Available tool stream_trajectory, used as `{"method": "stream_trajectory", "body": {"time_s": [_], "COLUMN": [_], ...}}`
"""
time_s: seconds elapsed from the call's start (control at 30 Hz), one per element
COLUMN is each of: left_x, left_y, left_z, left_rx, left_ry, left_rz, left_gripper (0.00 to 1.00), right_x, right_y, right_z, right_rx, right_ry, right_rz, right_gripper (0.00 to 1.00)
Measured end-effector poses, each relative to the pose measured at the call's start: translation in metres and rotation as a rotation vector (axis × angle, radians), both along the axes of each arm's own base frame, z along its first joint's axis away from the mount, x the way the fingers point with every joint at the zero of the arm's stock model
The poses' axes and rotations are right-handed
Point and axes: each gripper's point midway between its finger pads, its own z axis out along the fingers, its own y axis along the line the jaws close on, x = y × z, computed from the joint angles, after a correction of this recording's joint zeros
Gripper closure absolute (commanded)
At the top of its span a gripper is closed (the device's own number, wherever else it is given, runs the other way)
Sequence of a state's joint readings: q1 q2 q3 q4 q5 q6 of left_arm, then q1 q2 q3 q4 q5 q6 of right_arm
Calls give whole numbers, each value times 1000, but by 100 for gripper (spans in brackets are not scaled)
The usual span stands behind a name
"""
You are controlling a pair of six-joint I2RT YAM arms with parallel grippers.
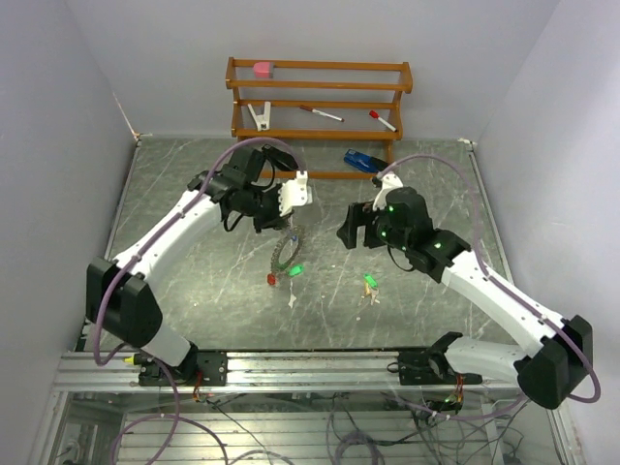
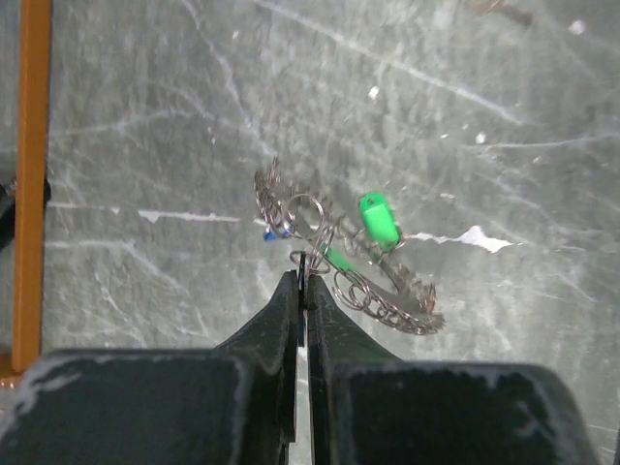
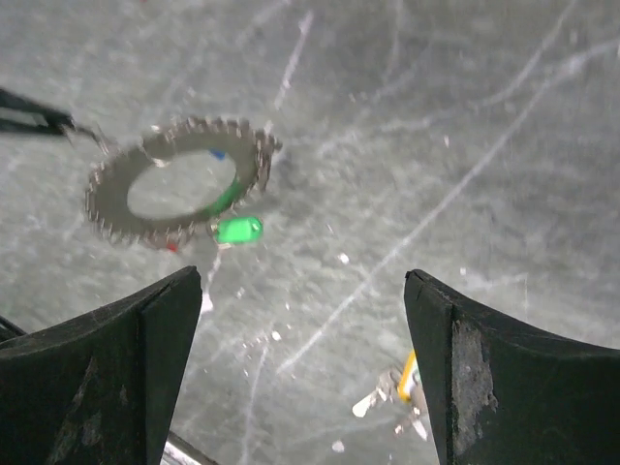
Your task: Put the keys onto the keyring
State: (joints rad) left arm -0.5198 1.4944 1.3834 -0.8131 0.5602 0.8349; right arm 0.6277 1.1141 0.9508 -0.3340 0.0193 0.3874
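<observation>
The keyring (image 1: pixel 287 254), a silver hoop fringed with small wire rings, hangs tilted just above the table from my left gripper (image 1: pixel 288 229). In the left wrist view that gripper (image 2: pixel 305 278) is shut on the keyring's (image 2: pixel 373 295) thin wire. A green tag (image 2: pixel 379 218) and a red one (image 1: pixel 272 279) dangle from the hoop. My right gripper (image 1: pixel 353 229) stands open and empty to the right of the hoop (image 3: pixel 174 184), fingers wide (image 3: pixel 302 320). Loose keys (image 1: pixel 371 286) lie on the table, one with a yellow tag (image 3: pixel 409 383) showing by the right finger.
A wooden rack (image 1: pixel 320 107) stands at the back wall with pens and a pink item on its shelves. A blue object (image 1: pixel 363 160) lies at its foot. White walls close in left and right. A small pale mark in the tabletop shows below the hoop.
</observation>
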Motion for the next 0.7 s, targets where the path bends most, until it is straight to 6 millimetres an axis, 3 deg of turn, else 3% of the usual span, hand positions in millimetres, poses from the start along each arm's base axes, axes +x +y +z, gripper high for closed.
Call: {"method": "stream_trajectory", "body": {"time_s": [0.1,0.2,0.47,0.7], "left_x": [18,42,99,133], "left_y": [7,7,-32,-56], "left_z": [-20,-30,2,-2], "left_rx": [24,39,-79,-119], "left_ry": [26,38,-48,-78], "left_rz": [32,56,67,81], "left_gripper": [93,93,93,93], "right_x": [-5,-7,8,10], "right_y": [-7,-13,-45,-63], "right_z": [-32,-42,-27,-26], "right_rx": [-39,-52,-37,-52], "right_ry": [86,118,72,74], "right_rz": [-22,-42,-185,-241], "right_gripper": [15,15,14,14]}}
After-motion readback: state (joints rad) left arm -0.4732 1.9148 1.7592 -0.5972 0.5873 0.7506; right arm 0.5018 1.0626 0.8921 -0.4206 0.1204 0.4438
